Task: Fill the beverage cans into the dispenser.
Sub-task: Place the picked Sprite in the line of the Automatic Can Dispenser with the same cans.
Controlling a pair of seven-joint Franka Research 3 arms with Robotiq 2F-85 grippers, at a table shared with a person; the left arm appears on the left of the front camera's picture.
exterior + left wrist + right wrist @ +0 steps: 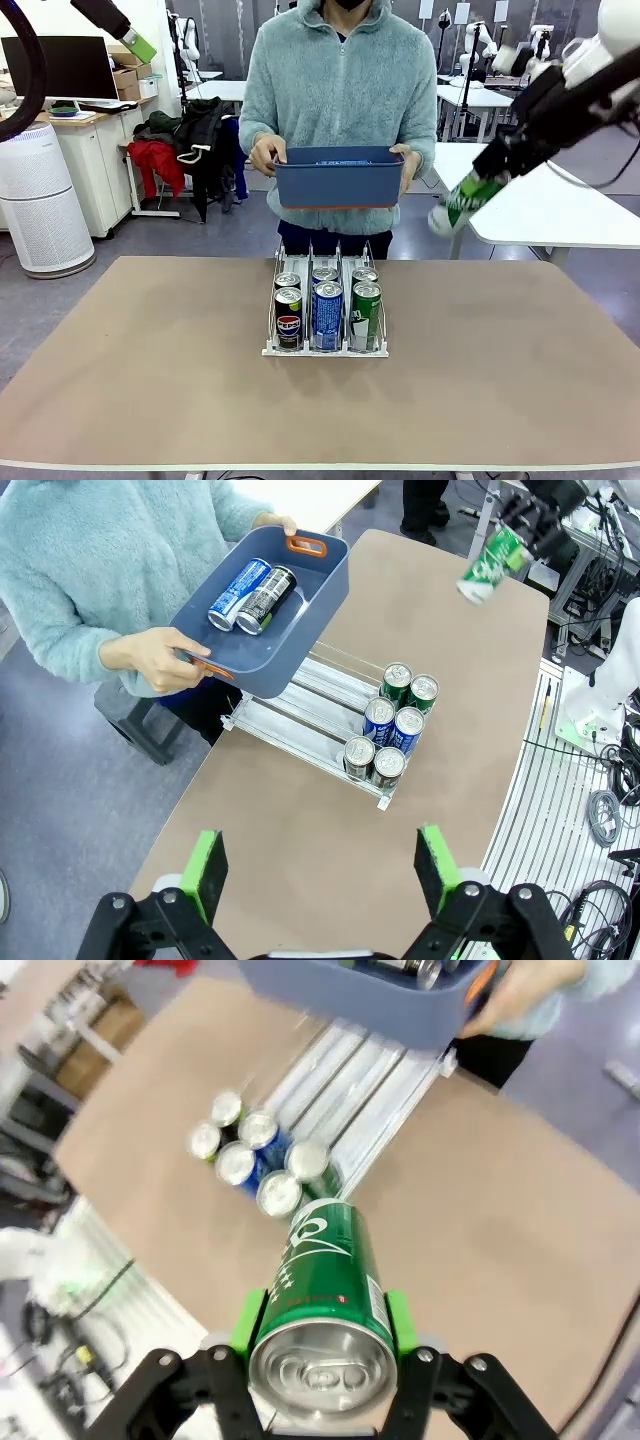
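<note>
Beverage can (470,197), green, clamped tilted in the right gripper (322,1322) high right of the dispenser (300,700), is clear of the person's bin (340,185) held over its rear lanes; left gripper (325,865) gapes empty.

Nine beverage cans (327,315) in all. Six stand in the one dispenser (300,352), two in each of its three lanes: two dark, two blue, two green. Two lie in the single blue bin (340,185), one blue-and-white and one black. One green can (325,1260) is in the right tool (324,1322).
</note>
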